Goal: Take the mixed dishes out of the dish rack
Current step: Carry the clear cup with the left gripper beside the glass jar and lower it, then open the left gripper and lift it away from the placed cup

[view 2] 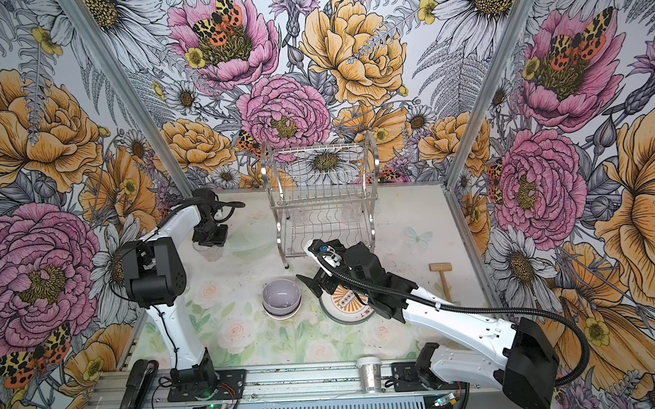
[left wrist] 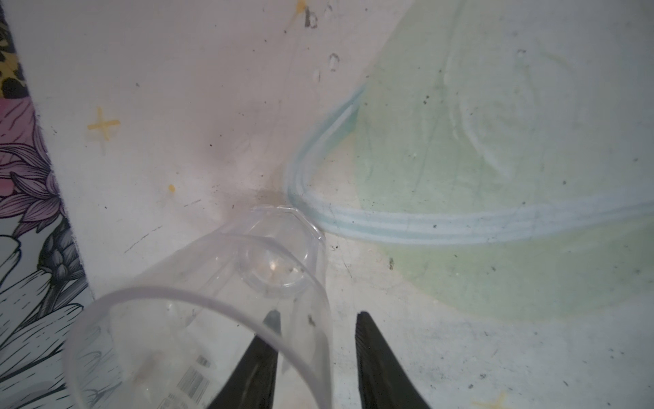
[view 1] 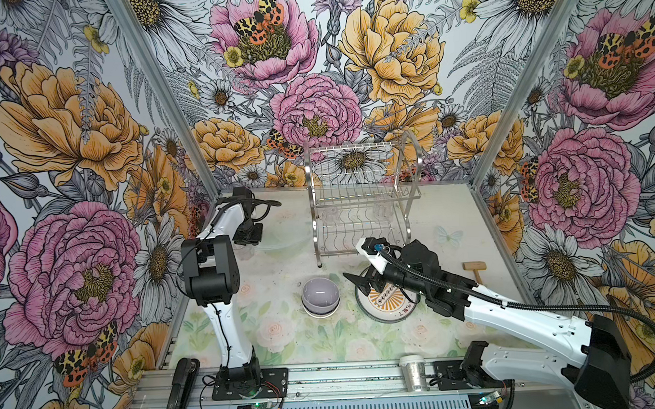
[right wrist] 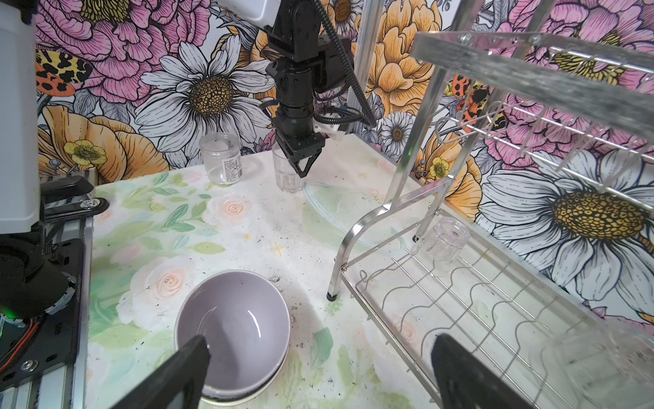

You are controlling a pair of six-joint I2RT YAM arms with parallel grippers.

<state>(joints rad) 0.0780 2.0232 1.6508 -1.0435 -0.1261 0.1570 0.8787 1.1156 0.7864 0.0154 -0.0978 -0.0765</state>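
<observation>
We see the dish rack (view 1: 367, 201) (view 2: 326, 201), a two-tier shiny chrome wire frame with arched sides, at the upper centre of both top views. Two small clear glasses (view 1: 332, 214) sit on its lower tier. Below it, on the table (view 1: 285, 338), a glossy lavender bowl (view 1: 320, 292) rests nested in a white bowl (view 1: 319, 314). To its right lies the orange sunburst plate (view 1: 387, 306), partly under the right arm.

The left arm stands with its elbow high at the left of the view and its wrist pointing straight down. The left gripper (left wrist: 316, 317) has its fingers partly apart, astride the wall of an upright clear glass (left wrist: 212, 269): one finger inside, the other outside and clear of it. That glass (view 1: 244, 253) stands on the table at the middle left of a top view.

The right arm reaches in well above the table from the lower right. The right gripper (right wrist: 320, 341) is spread wide and holds nothing, above the plate's upper-left edge.

We cannot read the dark characters on the plate's rim, nor the barcode label showing through the glass in the left wrist view.
</observation>
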